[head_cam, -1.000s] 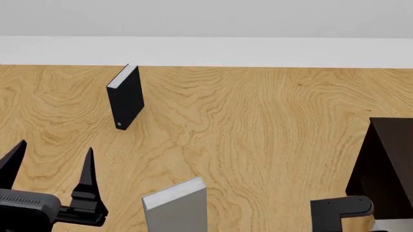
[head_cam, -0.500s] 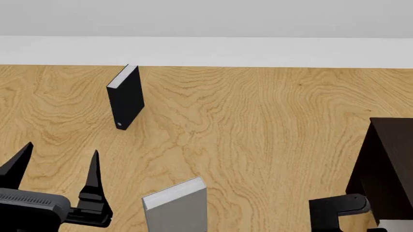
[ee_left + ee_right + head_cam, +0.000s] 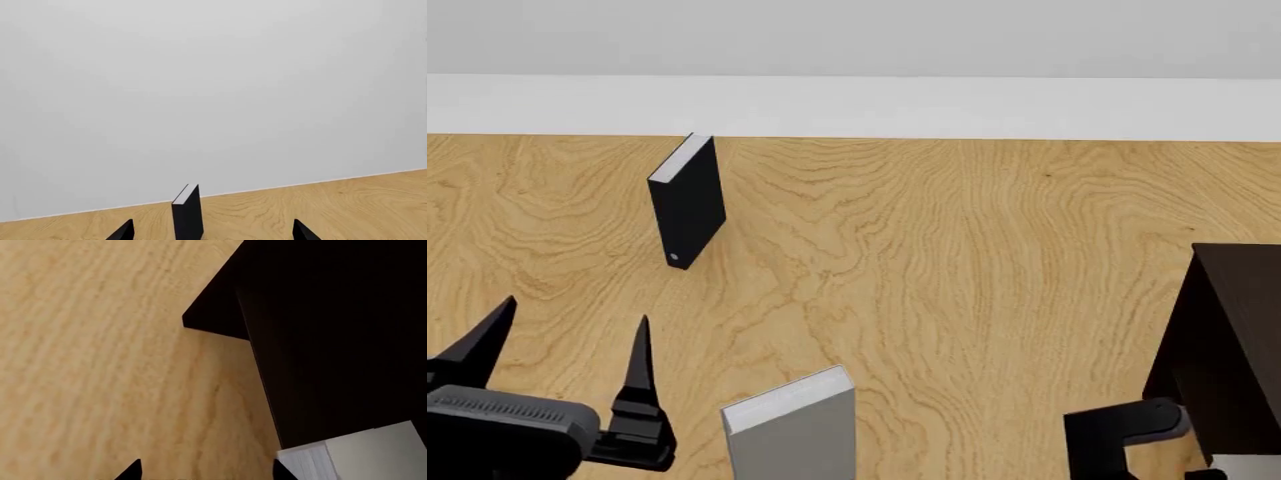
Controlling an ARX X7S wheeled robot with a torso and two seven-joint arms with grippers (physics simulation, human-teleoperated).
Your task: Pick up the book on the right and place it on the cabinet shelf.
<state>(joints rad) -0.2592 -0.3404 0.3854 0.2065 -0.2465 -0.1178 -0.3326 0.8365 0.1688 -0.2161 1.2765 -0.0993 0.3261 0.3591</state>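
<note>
In the head view, the plain light-grey hardcover book (image 3: 1244, 466) that the task most likely meant showed only as a pale sliver at five o'clock. It stood inside the boxy, almost black wooden cabinet (image 3: 1228, 340), which filled the four o'clock side. In the right wrist view its grey cover and pale page edges lay just beside the cabinet's dark panel, and whether they touched could not be told.

The right tool (image 3: 205, 472) hung over the bare wood-grain desk (image 3: 961, 250) with its two tips spread apart and nothing between them. The book lay off to one side of that gap, not inside it. To do this step well, the arm would probably need to move away from the cabinet, leaving the book where it stood. The cabinet stood so near that the far fingertip had little room, so a slow, square retreat seemed wise, since a nudge might topple the book or jam it against the panel.

The left tool (image 3: 571, 338) at seven o'clock was released too, gaping and holding nothing.

By count there were three books. One was the task book, and a second, near-identical grey book (image 3: 790, 425) stood at six o'clock. A thin black book with a small round spine mark (image 3: 687, 200) stood upright at eleven o'clock. There was one cabinet, and there were two tools.
</note>
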